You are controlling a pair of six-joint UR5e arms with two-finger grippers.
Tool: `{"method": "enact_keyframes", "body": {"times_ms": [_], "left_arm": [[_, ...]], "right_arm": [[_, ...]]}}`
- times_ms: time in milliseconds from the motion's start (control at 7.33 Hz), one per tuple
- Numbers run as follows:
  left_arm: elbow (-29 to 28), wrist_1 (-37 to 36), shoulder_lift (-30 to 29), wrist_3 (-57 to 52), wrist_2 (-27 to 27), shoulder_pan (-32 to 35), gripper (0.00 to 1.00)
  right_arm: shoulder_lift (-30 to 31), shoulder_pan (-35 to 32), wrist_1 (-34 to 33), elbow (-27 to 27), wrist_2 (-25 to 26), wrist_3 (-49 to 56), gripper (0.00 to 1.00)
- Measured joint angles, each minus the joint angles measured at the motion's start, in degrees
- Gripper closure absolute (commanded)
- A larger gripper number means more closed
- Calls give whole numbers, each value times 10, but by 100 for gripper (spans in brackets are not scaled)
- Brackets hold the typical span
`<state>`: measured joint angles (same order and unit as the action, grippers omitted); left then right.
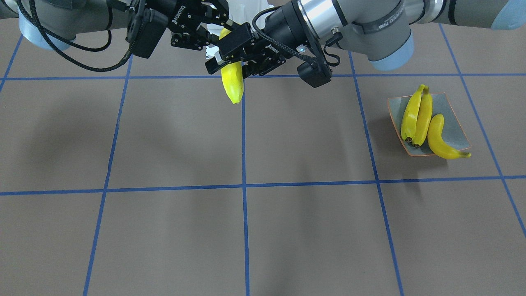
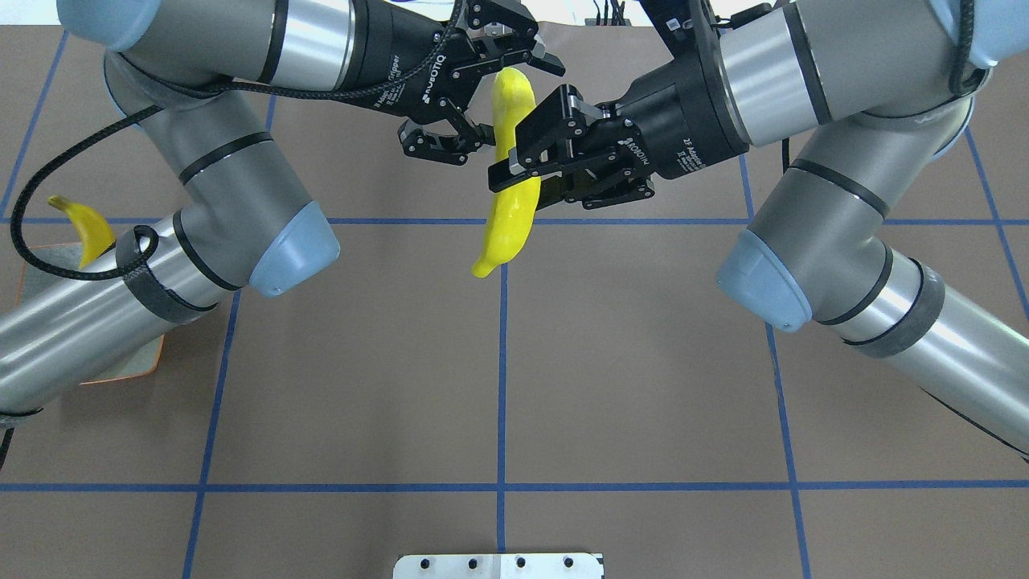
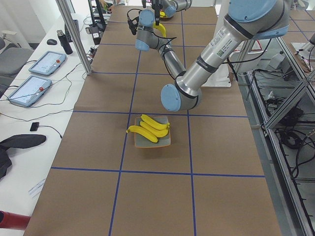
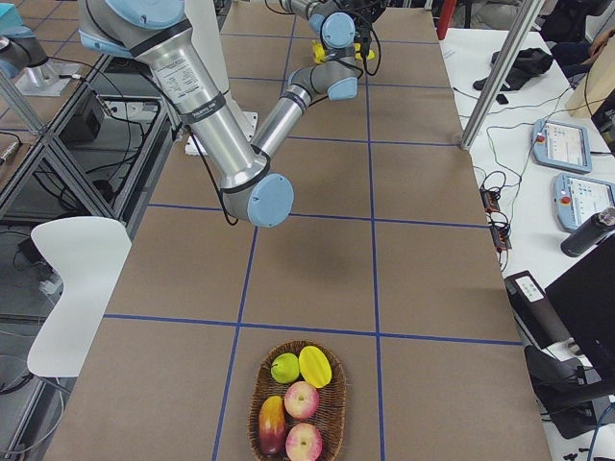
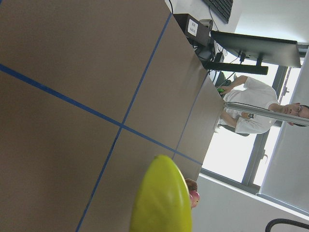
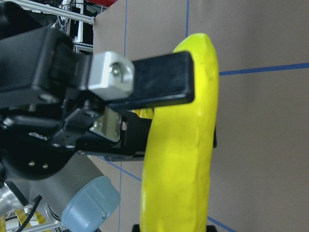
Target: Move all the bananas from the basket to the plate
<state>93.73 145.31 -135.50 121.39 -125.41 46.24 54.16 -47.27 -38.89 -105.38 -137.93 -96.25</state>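
Observation:
One banana (image 2: 510, 217) hangs roughly level above the table's middle, by the far edge. My right gripper (image 2: 522, 165) is shut on its middle. The left gripper (image 2: 521, 104) is open, its fingers on either side of the banana's far end; the left wrist view shows that end (image 5: 161, 198) close up. Three bananas (image 1: 423, 119) lie on the grey-green plate (image 1: 451, 113), which sits on my left side of the table; one pokes over the rim. The wicker basket (image 4: 298, 403) at the table's right end holds apples and other fruit; no banana shows in it.
Blue tape lines (image 1: 243, 185) divide the brown table into squares. My left arm (image 2: 104, 314) hangs over most of the plate in the overhead view. A desk with tablets (image 3: 47, 61) and cables runs along the table's far side. A person (image 5: 251, 113) is beyond the table's right end.

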Motion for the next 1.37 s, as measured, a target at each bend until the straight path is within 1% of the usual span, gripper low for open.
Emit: {"method": "enact_keyframes", "body": {"times_ms": [137,546,956,1092,1229,1365], "left_arm": [[2,0,2,-2,-1,0,21],[24,2,27,-4,-18,2,21],[27,1,26,-2,-20,0,21],[27,1,24,-1,-20,0,22],[26,1,23,-1,-19,-1,25],[25,1,22,-2,-18,-2,25]], "right_arm": [[1,0,7,0,1,-6,100],[8,-1,29,0,3,-17,100],[10,0,34,0,5,-24,100],[10,0,38,0,5,-28,100],[10,0,41,0,6,-32,100],[10,0,44,0,6,-36,100]]}}
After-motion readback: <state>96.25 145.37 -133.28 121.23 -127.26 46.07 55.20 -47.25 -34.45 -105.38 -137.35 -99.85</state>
